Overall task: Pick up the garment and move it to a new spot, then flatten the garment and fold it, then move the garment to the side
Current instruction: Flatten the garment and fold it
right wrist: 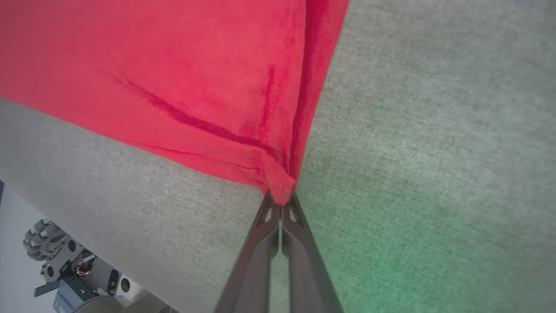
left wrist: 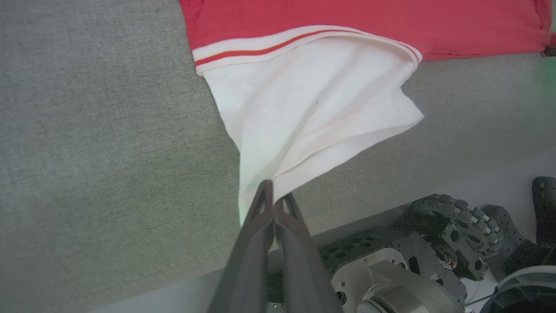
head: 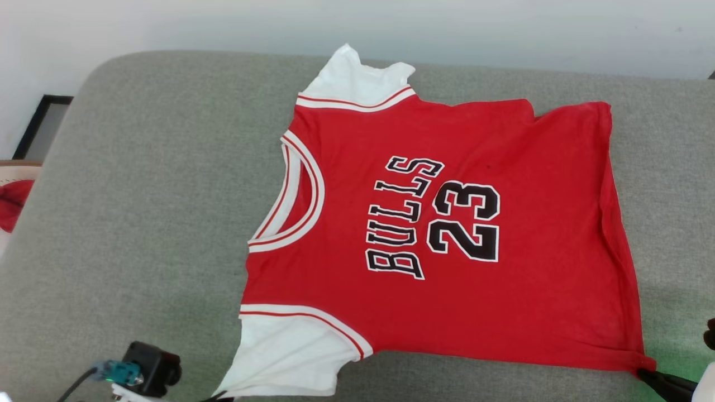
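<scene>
Nearest, the left gripper [left wrist: 274,198] clenches the garment [head: 447,234] by its near sleeve, the right gripper [right wrist: 281,203] by its near hem corner. It lies flat on the cushion [head: 139,212], long axis spanning both fingers.

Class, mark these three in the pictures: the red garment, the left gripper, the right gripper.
garment [head: 463,220], head view, on the black printed number.
left gripper [left wrist: 276,194], left wrist view, between the fingertips pinching the white sleeve.
right gripper [right wrist: 281,205], right wrist view, between the fingertips pinching the red hem corner.
</scene>
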